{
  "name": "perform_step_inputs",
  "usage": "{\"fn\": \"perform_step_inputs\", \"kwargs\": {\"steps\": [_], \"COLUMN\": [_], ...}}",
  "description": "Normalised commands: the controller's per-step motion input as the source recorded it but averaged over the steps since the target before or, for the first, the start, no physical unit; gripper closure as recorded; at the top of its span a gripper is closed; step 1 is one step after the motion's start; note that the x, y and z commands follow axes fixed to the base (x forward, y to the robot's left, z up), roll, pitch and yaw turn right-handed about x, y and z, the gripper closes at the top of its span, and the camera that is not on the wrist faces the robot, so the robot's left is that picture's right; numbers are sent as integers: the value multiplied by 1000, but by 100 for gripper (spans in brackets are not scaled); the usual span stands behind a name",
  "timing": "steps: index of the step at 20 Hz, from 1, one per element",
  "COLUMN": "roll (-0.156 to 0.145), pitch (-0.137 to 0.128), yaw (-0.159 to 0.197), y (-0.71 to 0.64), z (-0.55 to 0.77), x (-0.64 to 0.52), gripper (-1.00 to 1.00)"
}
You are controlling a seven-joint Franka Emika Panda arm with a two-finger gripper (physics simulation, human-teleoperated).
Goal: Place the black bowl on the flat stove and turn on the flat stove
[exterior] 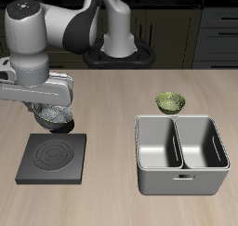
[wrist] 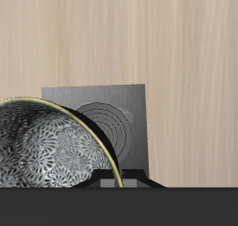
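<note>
My gripper (exterior: 52,118) is shut on the rim of the black bowl (exterior: 56,126) and holds it in the air, just above the back edge of the flat stove (exterior: 53,159). The stove is a dark square slab with a ringed burner, near the table's front edge. In the wrist view the bowl's speckled, shiny inside (wrist: 46,151) fills the near field and covers part of the stove (wrist: 125,113) below it. My fingertips are mostly hidden by the bowl and my own hand. The stove's knob is not in view.
A small green patterned bowl (exterior: 170,102) sits farther back on the wooden table. A grey two-compartment metal caddy (exterior: 181,179) stands near the front edge, beside the stove with a gap between them. The robot's base (exterior: 119,48) is at the back.
</note>
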Motion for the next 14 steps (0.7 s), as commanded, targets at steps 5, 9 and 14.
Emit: {"fn": "perform_step_inputs", "kwargs": {"steps": [5,9,14], "roll": [19,4,12], "pitch": [33,13,26], "yaw": [1,-6,-1], "y": [23,8,74], "z": [-317,-135,-207], "x": [-31,-28,6], "gripper": [100,100,100]}}
